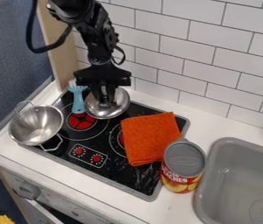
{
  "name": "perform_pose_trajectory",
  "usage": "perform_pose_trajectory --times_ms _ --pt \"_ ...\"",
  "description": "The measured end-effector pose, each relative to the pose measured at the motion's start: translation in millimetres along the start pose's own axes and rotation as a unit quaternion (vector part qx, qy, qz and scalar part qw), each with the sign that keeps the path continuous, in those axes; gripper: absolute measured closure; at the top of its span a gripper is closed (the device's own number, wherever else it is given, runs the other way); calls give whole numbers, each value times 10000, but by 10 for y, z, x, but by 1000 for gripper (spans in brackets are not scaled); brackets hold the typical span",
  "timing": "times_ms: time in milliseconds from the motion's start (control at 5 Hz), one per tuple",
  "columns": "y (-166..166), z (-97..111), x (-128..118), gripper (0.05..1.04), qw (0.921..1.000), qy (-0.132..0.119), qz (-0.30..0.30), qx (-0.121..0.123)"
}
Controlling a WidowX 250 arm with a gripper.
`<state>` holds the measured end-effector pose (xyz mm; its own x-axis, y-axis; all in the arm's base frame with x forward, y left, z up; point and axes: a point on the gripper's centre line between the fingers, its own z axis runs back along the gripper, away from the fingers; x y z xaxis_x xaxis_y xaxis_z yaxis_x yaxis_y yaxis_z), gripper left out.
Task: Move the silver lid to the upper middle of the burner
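The claw (104, 99) is seen pointing down over the rear part of the black stovetop (119, 177). It is mostly closed, but it cannot be told whether anything is gripped. The silver lid (117, 107) is found directly beneath it, at the upper middle of the stovetop, and is partly hidden by the claw. Above, the black arm (95, 37) is extended in from the top edge of the view.

Just to the left of the lid, a light-blue utensil (77, 101) is set with its toothed end toward the wall. The red centre of a burner (81, 121) is seen in front of these two. Farther left, a silver pot (35, 127) with two wire handles is placed at the stovetop's left edge. To the right of the lid, an orange cloth (148, 135) is laid folded, and the right-hand burner is partly covered by it. A can (183, 168) is stood upright by the cloth's front right corner, between the stovetop and the grey sink (230, 175). The back of the white counter (206, 120) is bordered by a white tiled wall (195, 70).
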<state>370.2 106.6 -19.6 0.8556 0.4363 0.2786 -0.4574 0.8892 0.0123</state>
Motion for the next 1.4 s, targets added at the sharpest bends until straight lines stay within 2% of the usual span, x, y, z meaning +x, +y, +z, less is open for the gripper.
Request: perform_pose_trajectory --times_ms 200,400,800,1000,1200,1400 --pt "12 -162 -12 809 9998 142 -16 98" --pt "1 -170 23 765 9998 154 -10 110" --pt "-1 -180 -47 170 9994 329 76 101" --pt "-24 -25 13 73 9998 195 101 0" --pt "-24 41 7 77 9998 179 121 -22" --pt "-21 188 39 83 9998 51 187 -91"
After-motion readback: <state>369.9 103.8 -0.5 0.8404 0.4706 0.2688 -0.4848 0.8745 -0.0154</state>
